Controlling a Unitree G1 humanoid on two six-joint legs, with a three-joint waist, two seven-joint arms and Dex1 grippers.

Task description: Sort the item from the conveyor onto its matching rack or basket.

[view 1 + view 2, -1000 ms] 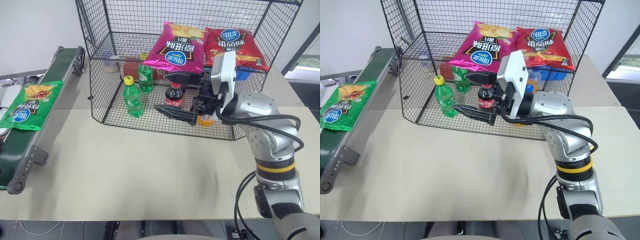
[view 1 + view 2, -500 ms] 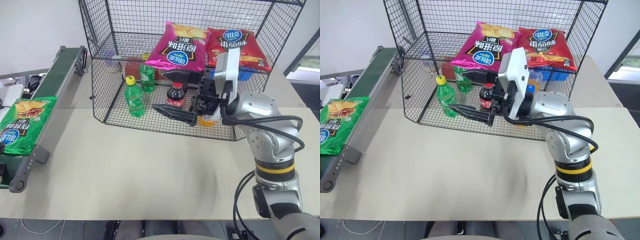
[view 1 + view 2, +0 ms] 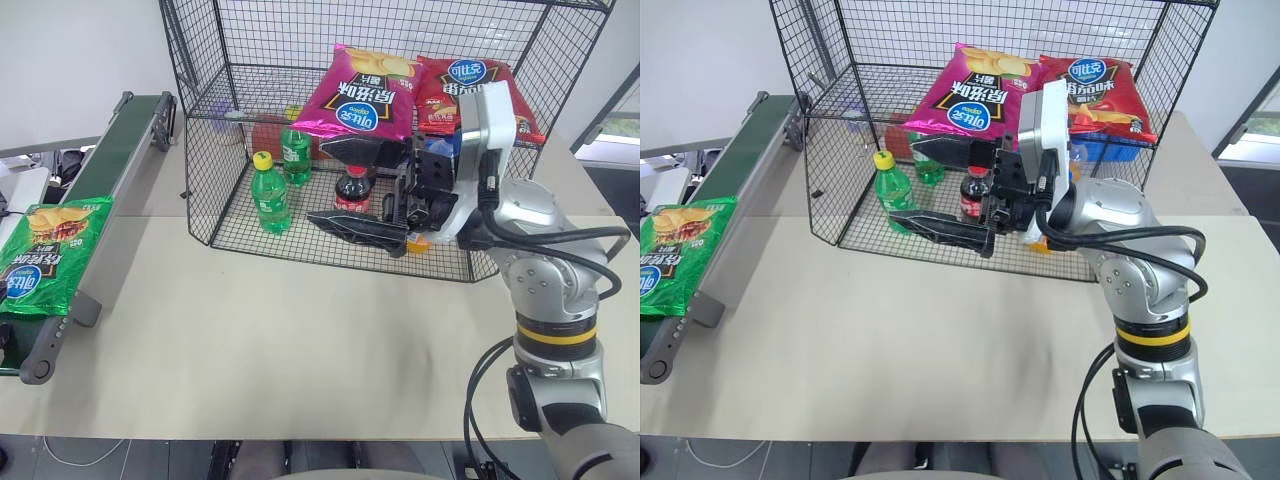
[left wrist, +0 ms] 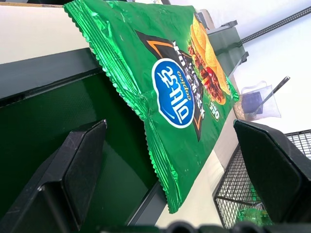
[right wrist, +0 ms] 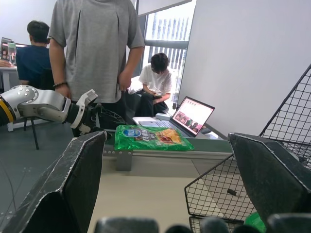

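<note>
The item, a shiny green crisp bag with a blue oval logo, lies flat on the conveyor near its near end, at the table's left edge. My left gripper is open just in front of the bag's logo end, a finger on either side and not touching it; the right wrist view shows that gripper beside the belt. The black wire rack stands at the back middle. My right gripper hangs open and empty in front of the rack, pointing left toward the conveyor.
A magenta bag and a red bag lie on the rack's upper shelf. Green bottles and a cola bottle stand on its mesh floor. People and a laptop are beyond the conveyor.
The green bag has ridden down the belt toward its near end, then stopped. My right hand has drawn up and back a little, its wrist rolling. The left gripper stays open.
</note>
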